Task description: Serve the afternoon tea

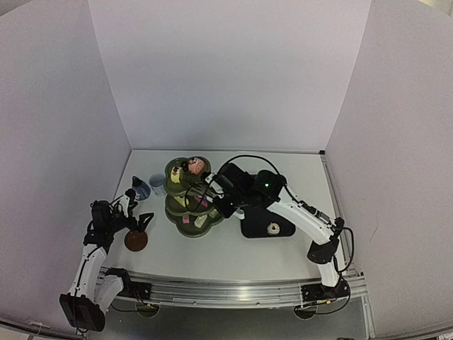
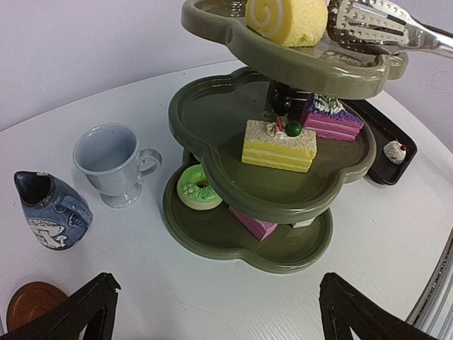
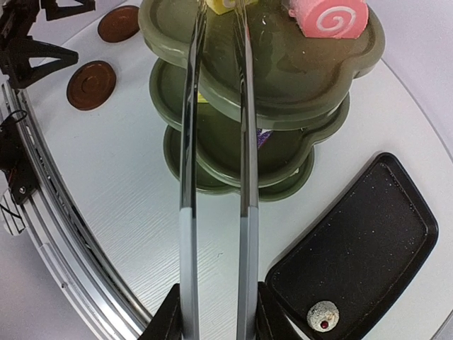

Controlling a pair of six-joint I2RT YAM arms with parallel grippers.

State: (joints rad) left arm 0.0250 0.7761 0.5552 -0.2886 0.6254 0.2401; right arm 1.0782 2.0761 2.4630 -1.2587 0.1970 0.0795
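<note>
Three scalloped tiers make up the dark green stand on the white counter. The top tier carries a yellow swirl roll and a pink swirl roll. The middle tier carries a yellow layered slice topped with red and green, and just beside it a pink slice with a purple and white top. The bottom tier carries a green doughnut, a pink block and a small white piece, the last two partly hidden under the middle tier. On the left-arm side of the stand is the white cup, and beyond it the small blue jug, whose dark mouth does not show any contents. On the right-arm side of the stand lies the black tray, holding one small white pastry with a red dot. The right fingers are clenched on the metal tongs, which reach over the top tier near the yellow roll. Whether the tips touch it cannot be told, and they are cut off in the right wrist view. The left fingers are spread apart, grasping nothing, well apart from the stand, near a brown disc.
</note>
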